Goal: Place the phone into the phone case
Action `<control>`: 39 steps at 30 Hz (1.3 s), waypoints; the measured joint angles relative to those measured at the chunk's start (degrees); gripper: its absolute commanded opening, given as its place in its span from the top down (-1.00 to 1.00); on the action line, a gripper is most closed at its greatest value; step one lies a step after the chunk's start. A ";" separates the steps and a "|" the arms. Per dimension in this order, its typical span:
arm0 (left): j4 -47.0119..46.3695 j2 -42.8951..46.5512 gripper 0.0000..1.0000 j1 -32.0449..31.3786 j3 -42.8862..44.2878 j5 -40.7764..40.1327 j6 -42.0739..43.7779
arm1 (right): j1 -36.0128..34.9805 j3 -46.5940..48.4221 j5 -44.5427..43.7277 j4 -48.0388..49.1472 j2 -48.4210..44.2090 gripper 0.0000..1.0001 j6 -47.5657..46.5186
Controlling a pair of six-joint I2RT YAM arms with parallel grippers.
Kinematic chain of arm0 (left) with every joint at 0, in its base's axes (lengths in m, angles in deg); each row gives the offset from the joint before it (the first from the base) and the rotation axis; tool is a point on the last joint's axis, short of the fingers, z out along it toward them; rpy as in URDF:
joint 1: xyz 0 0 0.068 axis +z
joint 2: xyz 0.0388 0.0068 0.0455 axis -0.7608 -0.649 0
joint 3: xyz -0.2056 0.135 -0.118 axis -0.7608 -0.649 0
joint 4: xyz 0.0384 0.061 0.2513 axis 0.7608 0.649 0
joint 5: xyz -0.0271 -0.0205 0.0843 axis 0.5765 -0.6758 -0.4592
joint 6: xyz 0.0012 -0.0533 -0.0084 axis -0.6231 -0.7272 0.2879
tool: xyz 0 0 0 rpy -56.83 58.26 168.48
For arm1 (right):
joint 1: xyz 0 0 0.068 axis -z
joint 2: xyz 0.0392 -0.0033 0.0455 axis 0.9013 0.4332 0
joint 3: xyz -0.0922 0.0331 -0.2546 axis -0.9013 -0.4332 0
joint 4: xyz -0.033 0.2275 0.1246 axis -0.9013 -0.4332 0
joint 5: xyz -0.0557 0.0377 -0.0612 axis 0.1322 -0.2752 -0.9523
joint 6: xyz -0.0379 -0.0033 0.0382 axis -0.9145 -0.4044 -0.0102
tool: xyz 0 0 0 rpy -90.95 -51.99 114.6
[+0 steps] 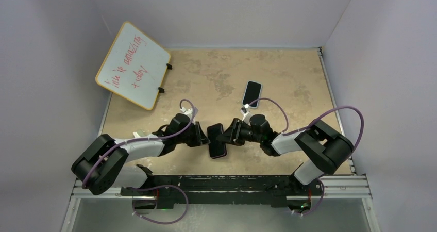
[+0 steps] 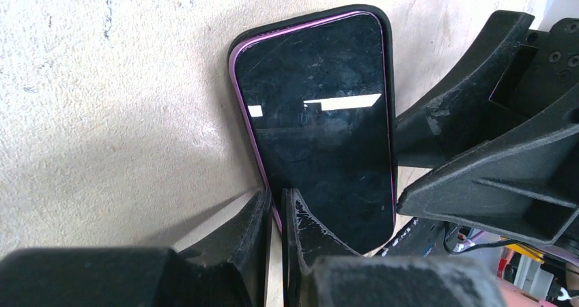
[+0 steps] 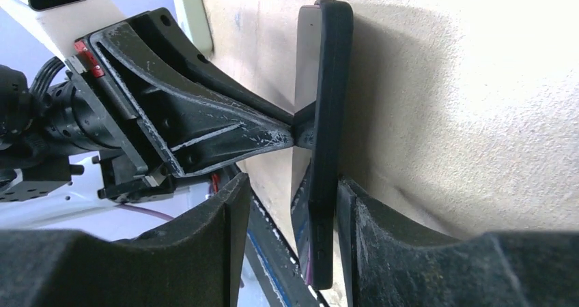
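Note:
A black phone [image 2: 321, 136] with a purple rim sits inside a black case [image 2: 388, 61], whose lip shows along the top and right edge. The pair is low over the table centre [image 1: 217, 142], between both arms. My left gripper [image 2: 276, 201] is shut on the phone's left long edge, where the purple rim shows. My right gripper [image 3: 293, 184] is open and straddles the opposite long edge. Its right finger [image 3: 382, 239] rests against the case's back [image 3: 333, 82], and its left finger stands well clear of the screen side. The left gripper [image 3: 205, 129] pinches the far edge there.
A second phone-like slab [image 1: 252, 93] with a dark face and pale rim lies flat at the back right of centre. A whiteboard [image 1: 133, 65] with red writing leans at the back left. Grey walls enclose the tan table [image 1: 288, 77].

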 measured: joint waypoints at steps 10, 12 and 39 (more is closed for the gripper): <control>0.52 0.87 0.73 0.09 -0.48 0.94 -0.24 | -0.20 1.14 0.44 -3.74 0.44 0.43 -1.49; 0.52 1.01 0.73 0.09 -0.68 1.46 -0.79 | -0.31 1.42 0.42 -4.66 0.44 0.48 -2.01; 22.64 22.14 -0.81 8.92 17.27 13.79 9.16 | 1.36 7.85 7.63 -20.61 -21.84 1.00 -11.50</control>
